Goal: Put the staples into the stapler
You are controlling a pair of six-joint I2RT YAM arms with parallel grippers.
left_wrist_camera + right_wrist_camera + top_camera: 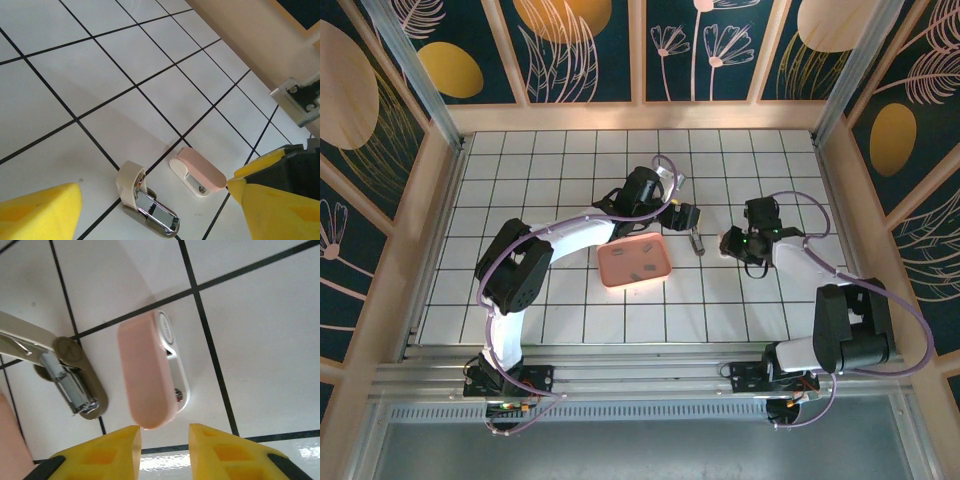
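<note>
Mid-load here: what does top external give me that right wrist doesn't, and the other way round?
Top external: the staples lying loose in the pink tray, with the left hand hanging past the tray's far right corner. Right wrist: the metal channel of the stapler exposed, and a pink-and-white piece lying beside it, apart from it, just ahead of the parted fingertips of the right hand, nothing between them. Shared: the stapler lying on the white tiles.
</note>
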